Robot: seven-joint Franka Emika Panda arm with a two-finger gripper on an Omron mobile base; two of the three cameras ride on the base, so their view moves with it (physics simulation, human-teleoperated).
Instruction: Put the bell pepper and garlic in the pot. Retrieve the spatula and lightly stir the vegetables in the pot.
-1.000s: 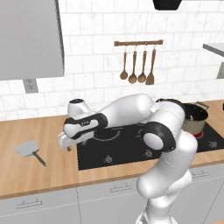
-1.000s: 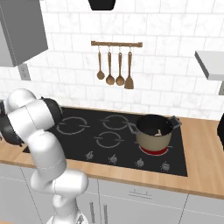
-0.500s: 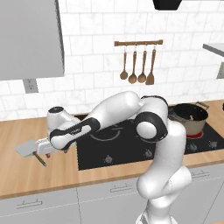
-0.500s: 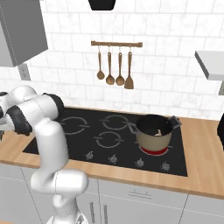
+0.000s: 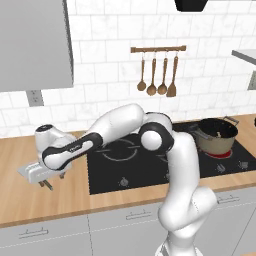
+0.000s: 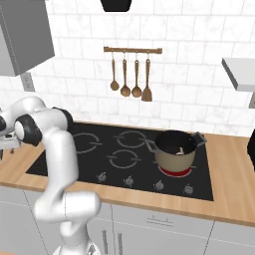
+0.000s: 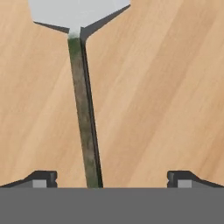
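step: spatula pickup | tool (image 7: 109, 178): jaws wide, holding nothing | spatula (image 7: 83, 109): flat on wooden tabletop (image 7: 166, 96), left of hob | relation: handle runs lengthwise between the fingertips, nearer one side, blade ahead | pot (image 5: 216, 136): far on right burner
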